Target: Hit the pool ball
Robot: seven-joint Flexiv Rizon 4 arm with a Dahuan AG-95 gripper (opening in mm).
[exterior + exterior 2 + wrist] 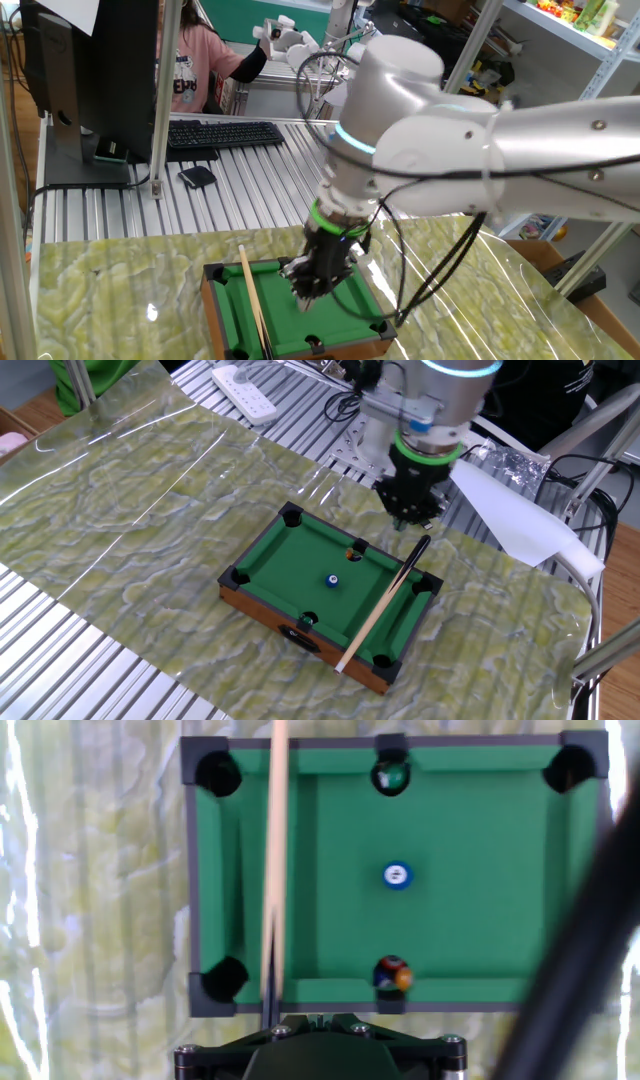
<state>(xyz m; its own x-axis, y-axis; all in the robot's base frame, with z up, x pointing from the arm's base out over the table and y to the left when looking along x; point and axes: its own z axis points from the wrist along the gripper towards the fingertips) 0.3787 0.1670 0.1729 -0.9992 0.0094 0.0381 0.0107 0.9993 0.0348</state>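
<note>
The pool ball (397,875), tiny and blue with a pale spot, sits in the middle of the miniature green pool table (470,920); it also shows as a blue pool ball (331,581) in the other fixed view. A thin wooden cue stick (272,870) lies lengthwise along one side of the table, its end resting on the rim. My gripper (318,1017) hovers above the table's edge, shut, with nothing visible between its fingers. The cue stick (385,600) ends just below the gripper (410,518). From the first fixed view the gripper (305,292) hangs over the felt.
Balls of different colours rest at the side pocket nearest me, and a dark ball (390,775) in the opposite one. A blurred black cable (580,960) crosses the right of the hand view. A keyboard (215,133) and a seated person (195,65) are behind.
</note>
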